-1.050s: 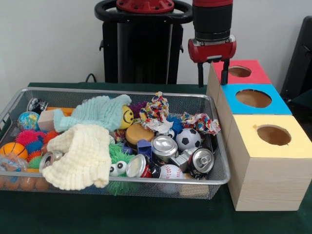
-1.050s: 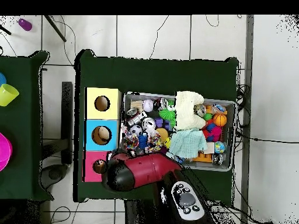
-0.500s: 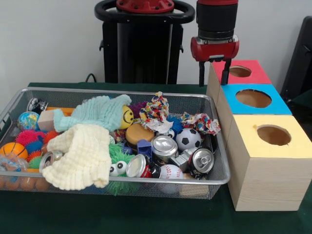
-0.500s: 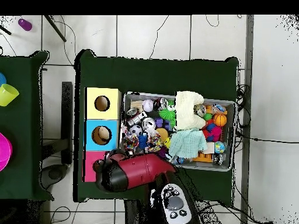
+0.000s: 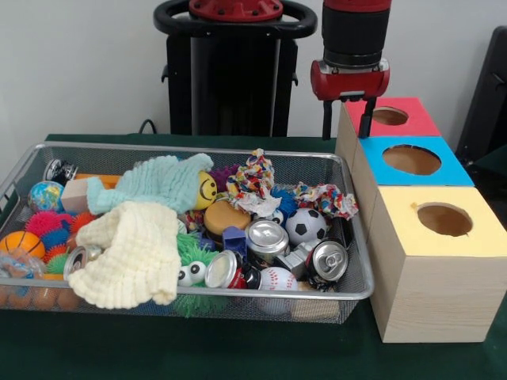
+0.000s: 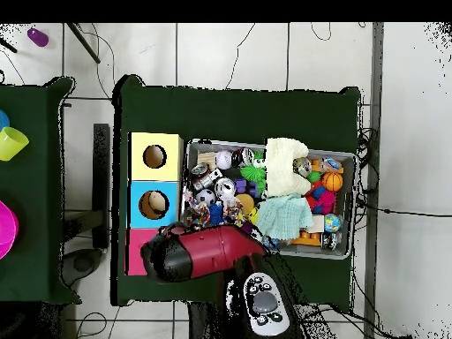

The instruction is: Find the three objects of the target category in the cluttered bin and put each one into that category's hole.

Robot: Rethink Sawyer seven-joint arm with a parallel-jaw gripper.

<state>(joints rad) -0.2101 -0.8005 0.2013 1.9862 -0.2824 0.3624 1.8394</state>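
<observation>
Red-collared, the gripper (image 5: 344,119) hangs with fingers spread and empty at the red box's (image 5: 404,123) near-left edge, clear of the wire bin (image 5: 348,286), where cans (image 5: 266,237), balls (image 5: 305,226) and cloths (image 5: 135,253) lie heaped. From overhead, the arm (image 6: 207,253) covers most of the red box (image 6: 134,252), beside the blue box (image 6: 141,206) and yellow box (image 6: 141,146) on the green bench (image 6: 265,110).

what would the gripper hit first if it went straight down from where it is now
Probably the red box. The gripper points straight down, open and empty, near the box's corner by the bin. The overhead view puts the arm over that box, but depth is unclear; it may clip the edge.
</observation>
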